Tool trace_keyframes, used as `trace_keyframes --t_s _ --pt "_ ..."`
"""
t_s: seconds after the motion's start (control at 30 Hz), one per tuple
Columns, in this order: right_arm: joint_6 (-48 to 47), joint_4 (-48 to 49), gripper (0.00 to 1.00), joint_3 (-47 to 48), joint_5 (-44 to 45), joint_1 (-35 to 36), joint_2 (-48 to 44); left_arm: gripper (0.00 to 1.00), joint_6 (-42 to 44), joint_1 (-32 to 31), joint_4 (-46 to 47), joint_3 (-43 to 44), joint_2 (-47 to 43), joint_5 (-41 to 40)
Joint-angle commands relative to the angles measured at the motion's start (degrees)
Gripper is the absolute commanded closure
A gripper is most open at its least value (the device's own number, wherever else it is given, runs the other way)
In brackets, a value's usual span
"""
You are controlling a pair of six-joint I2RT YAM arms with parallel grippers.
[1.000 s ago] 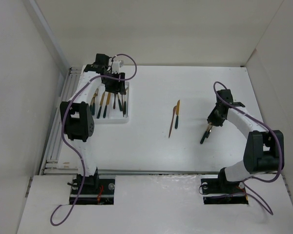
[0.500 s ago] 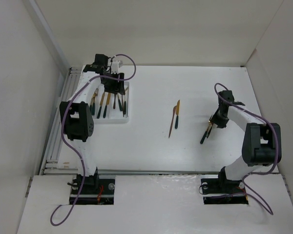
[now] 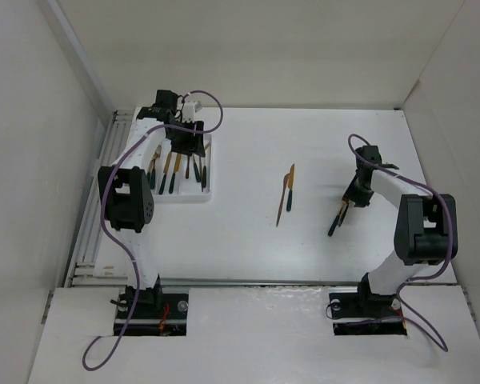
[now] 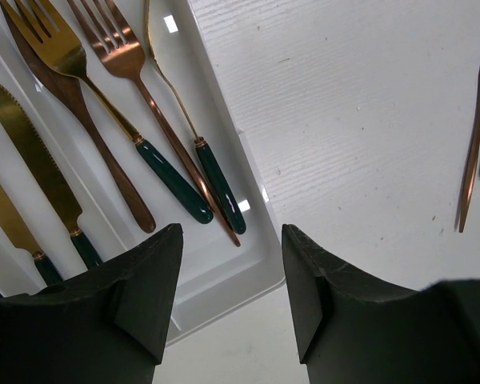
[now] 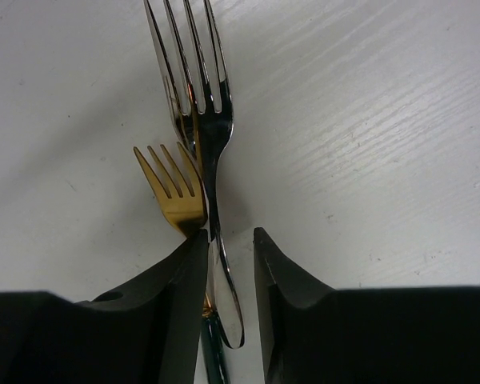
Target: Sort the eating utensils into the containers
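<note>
Left claw [image 4: 232,240] hangs wide-jawed at the desk's [image 3: 248,240] ten o'clock; right claw [image 5: 230,240], narrowly parted, at three o'clock.

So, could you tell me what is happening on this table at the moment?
Cutlery is being sorted into a white tray. The left claw hovers open and empty over the tray's edge, where forks and knives already lie. The right claw is low over the table, its open jaws straddling the neck of a silver fork that lies against a gold fork. Two more utensils wait mid-table.
</note>
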Motion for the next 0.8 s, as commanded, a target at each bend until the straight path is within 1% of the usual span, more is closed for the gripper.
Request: trace_keyframes --t_s 0.0,0.1,0.13,0.17,0.23,0.37,0.5,0.57,0.6,0.63,0.7,0.77 --pt "-1.0 1.9 0.65 1.7 -0.1 -0.4 0.0 0.50 0.7 0.2 0.1 -0.2 -3.4 0.1" --pt "-1.7 1.3 0.65 2.9 -0.1 -0.4 3.3 0.50 0.7 0.2 0.1 -0.2 -2.9 0.1" --pt "-1.7 0.6 0.67 2.9 -0.1 -0.4 4.1 0.50 0.7 0.2 0.1 -0.2 -2.9 0.1" --pt "-1.7 0.0 0.71 3.4 0.9 -0.4 5.4 0.50 0.7 0.2 0.1 0.3 -2.9 0.1" --pt "-2.3 -0.8 0.74 3.4 1.7 -0.4 5.9 0.50 0.7 0.2 0.1 0.3 -2.9 0.1" --pt "-2.3 0.3 0.80 1.8 1.7 -0.4 5.4 0.50 0.7 0.2 0.1 0.3 -3.4 -0.4" --pt "-2.3 0.3 1.00 1.8 2.2 -0.4 4.2 0.50 0.7 0.2 0.1 0.3 -3.4 -0.4" --pt "-2.3 -0.5 1.00 1.8 3.7 -0.4 2.3 0.49 0.7 0.2 0.1 0.3 -3.4 -0.4" --pt "-2.3 -0.5 1.00 2.6 5.8 -0.4 1.4 0.49 0.7 -0.4 0.1 0.3 -3.4 -0.4" --pt "-1.7 -1.4 1.00 3.6 7.0 -0.4 0.2 0.46 1.4 -0.4 -0.4 0.9 -3.4 -0.4" --pt "-1.0 -2.5 1.00 4.8 9.6 -0.4 -4.9 0.43 2.1 -0.9 -0.4 0.9 -4.1 0.3" --pt "-0.4 -2.5 1.00 7.6 12.9 1.2 -9.0 0.41 2.9 -2.9 -0.4 0.9 -5.2 1.5"
